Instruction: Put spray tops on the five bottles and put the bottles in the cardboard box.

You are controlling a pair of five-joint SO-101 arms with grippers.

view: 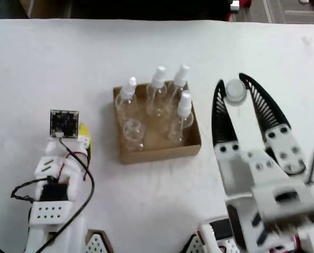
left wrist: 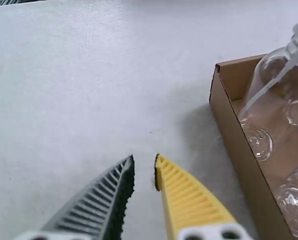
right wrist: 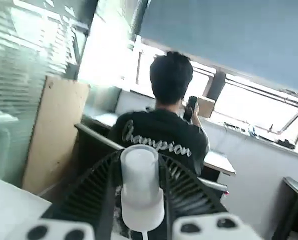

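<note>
The right jaws grip a white spray top [view: 235, 89], held above the table [view: 67, 58] right of the cardboard box [view: 159, 153]. Five bottles [view: 157, 97] stand in the box, one bottle [view: 133, 130] uncapped. The left jaws, narrowly parted and empty, hang over the table left of it

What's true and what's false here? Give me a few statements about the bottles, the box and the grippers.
1. All five bottles stand in the box. True.
2. Every bottle has a spray top. False: one bottle, at the box's front left, has none.
3. The right gripper holds a spray top. True.
4. The left gripper holds a bottle. False: it holds nothing and hangs over the table beside the box.
</note>
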